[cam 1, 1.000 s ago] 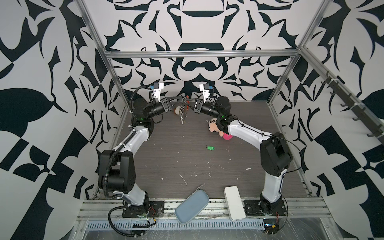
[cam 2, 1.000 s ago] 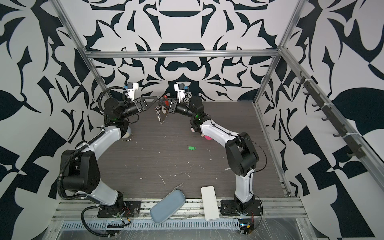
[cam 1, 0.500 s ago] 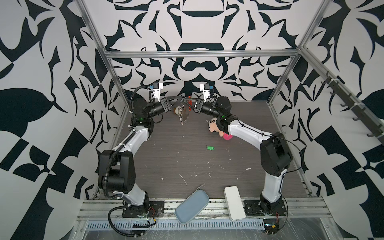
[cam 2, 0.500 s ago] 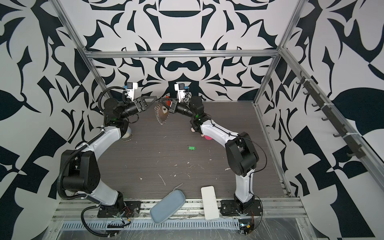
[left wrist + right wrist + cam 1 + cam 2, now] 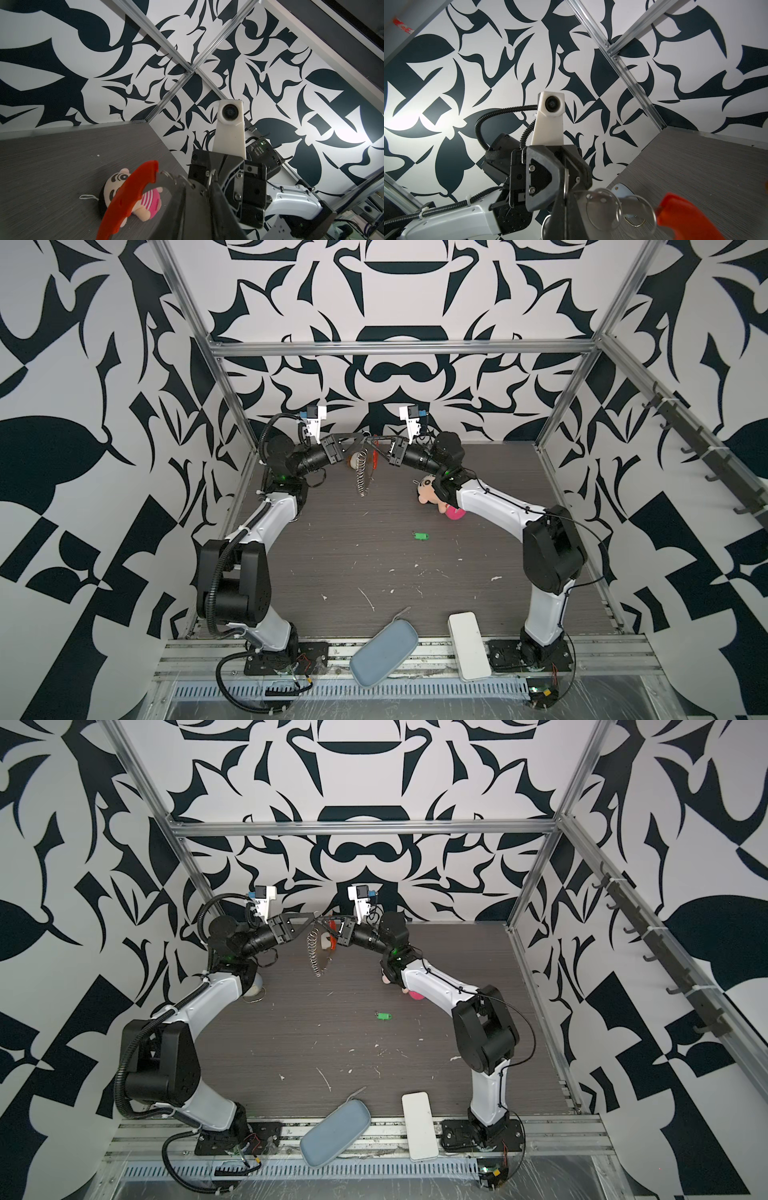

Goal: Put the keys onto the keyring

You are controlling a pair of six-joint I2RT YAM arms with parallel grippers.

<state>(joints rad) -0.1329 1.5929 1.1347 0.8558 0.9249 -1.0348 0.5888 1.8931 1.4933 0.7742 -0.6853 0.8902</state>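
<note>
The keyring hangs in the air at the back middle, its red curved segment (image 5: 376, 458) above a dangling chain of silver rings (image 5: 362, 479) (image 5: 315, 955). My left gripper (image 5: 365, 440) (image 5: 208, 187) is closing on one of its silver rings. My right gripper (image 5: 372, 441) (image 5: 565, 199) meets it tip to tip, shut on a ring, with the keyring's red segment (image 5: 683, 214) beside it. The keys, one small green piece (image 5: 420, 536) (image 5: 384, 1016), lie on the table well in front of both grippers, apart from them.
A plush doll (image 5: 430, 493) (image 5: 116, 180) lies under the right forearm. A small pale toy (image 5: 254, 990) sits beneath the left arm. A grey-blue case (image 5: 383, 653) and a white box (image 5: 468, 645) rest at the front edge. White scraps dot the table.
The hanging chain of rings has swung slightly under the grippers. Both arms stay in the same place at the back.
</note>
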